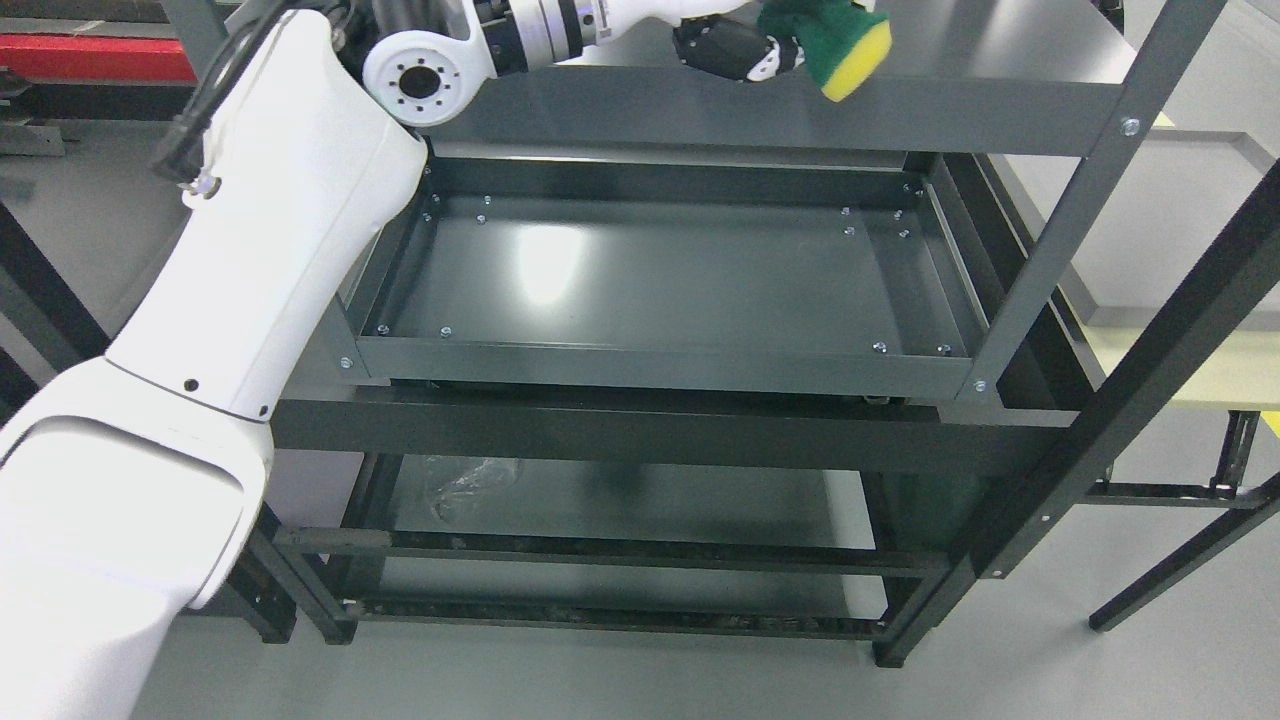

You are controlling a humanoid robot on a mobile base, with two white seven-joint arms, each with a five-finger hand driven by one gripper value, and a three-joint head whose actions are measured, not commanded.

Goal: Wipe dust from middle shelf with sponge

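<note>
My left arm comes in from the lower left and reaches up across the picture. Its hand point(745, 50) is at the top edge, shut on a sponge point(840, 40) with a green scouring face and a yellow body. The sponge is held over the front rim of the top shelf point(760, 115) of a dark grey metal rack. The middle shelf point(650, 275), a shallow tray with raised rims, lies below the hand and nothing lies on it. The hand is well above that shelf and apart from it. My right arm does not show.
A lower shelf point(620, 500) holds a crumpled clear plastic sheet point(470, 480). Slanted black rack posts point(1150, 370) cross at the right. A black-legged table with a pale yellow surface point(1200, 370) stands at the far right. Grey floor lies around.
</note>
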